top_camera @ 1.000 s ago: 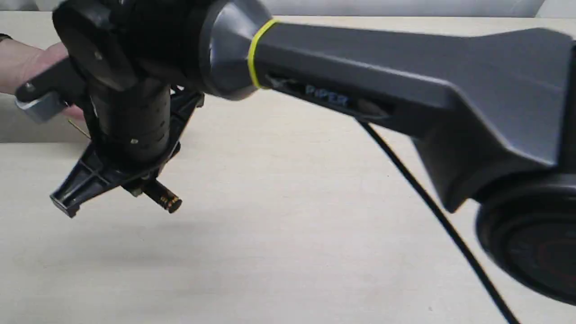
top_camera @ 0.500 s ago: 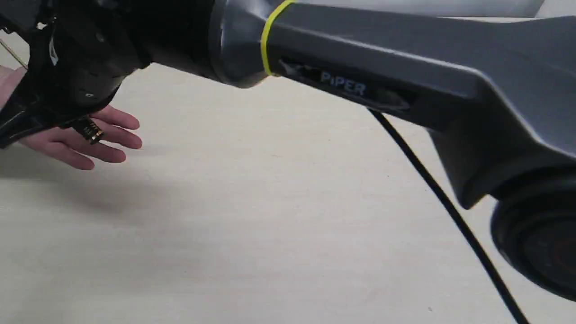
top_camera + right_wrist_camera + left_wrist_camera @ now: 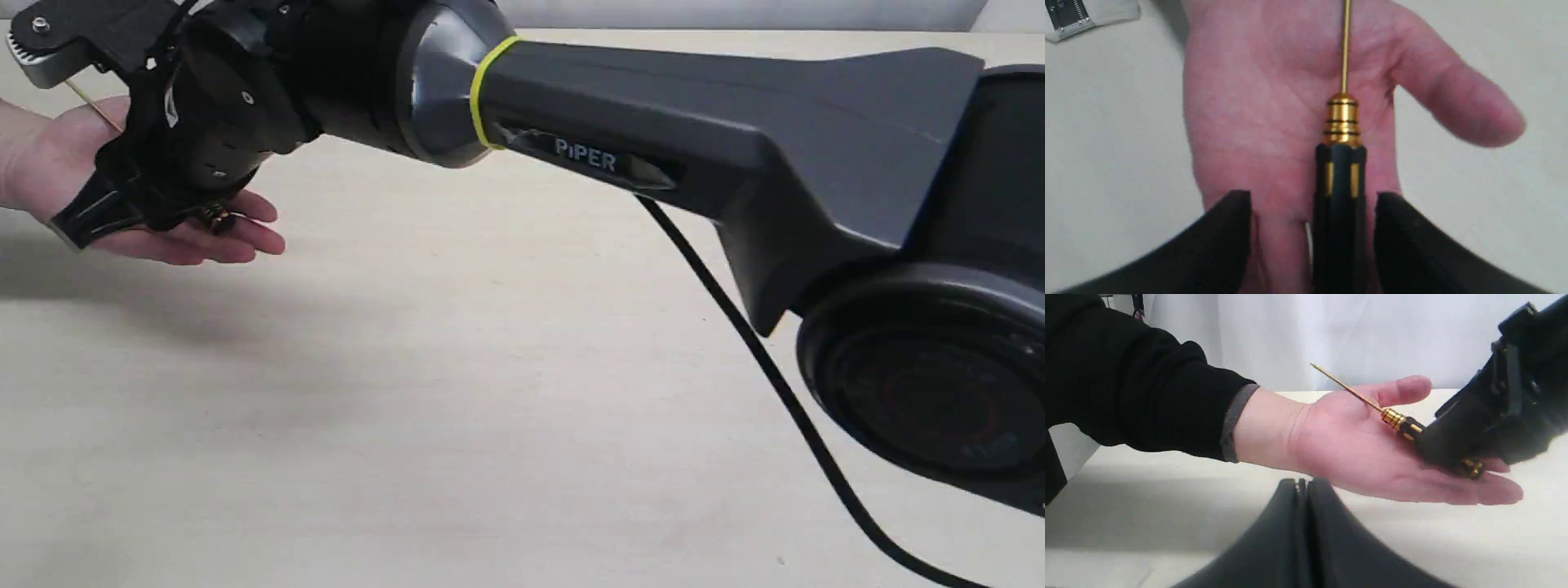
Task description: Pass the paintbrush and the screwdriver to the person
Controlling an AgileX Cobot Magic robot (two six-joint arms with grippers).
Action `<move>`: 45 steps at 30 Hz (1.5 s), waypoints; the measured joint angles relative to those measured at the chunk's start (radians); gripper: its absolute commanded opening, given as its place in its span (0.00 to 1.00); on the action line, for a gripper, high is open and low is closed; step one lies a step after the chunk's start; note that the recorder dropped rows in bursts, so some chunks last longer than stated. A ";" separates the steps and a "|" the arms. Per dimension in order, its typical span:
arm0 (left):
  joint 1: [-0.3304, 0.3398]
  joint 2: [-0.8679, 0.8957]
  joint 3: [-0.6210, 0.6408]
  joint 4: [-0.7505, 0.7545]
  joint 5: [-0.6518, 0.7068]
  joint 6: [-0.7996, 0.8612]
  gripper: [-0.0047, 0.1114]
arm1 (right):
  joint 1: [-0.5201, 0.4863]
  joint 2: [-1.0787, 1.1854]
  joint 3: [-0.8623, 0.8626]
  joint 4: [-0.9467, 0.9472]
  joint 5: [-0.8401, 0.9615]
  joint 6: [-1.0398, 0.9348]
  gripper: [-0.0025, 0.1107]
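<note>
Spreading my right gripper point(image 3: 1312, 198) over the person's hand point(image 3: 1257, 122), I am keeping its jaws released, with a gap showing on each side of the screwdriver point(image 3: 1341, 122). The screwdriver's butt end is lying on the upturned fingers, and its gold shaft is tilting up above the palm toward the wrist. I am clenching my left gripper point(image 3: 1302, 486) on nothing, hanging high over the table point(image 3: 490, 367).

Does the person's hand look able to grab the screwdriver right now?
Probably yes: the screwdriver lies over the person's open palm, and the robot's right hand stands open around its handle.
</note>
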 measured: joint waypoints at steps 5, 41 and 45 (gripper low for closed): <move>0.000 0.000 0.000 0.000 0.000 0.000 0.04 | 0.000 -0.012 0.000 0.000 0.105 0.000 0.51; 0.000 0.000 0.000 0.000 0.000 0.000 0.04 | 0.000 -0.795 0.708 -0.032 -0.101 0.000 0.06; 0.000 0.000 0.000 0.000 0.000 0.000 0.04 | 0.000 -0.909 0.842 -0.032 -0.169 0.039 0.06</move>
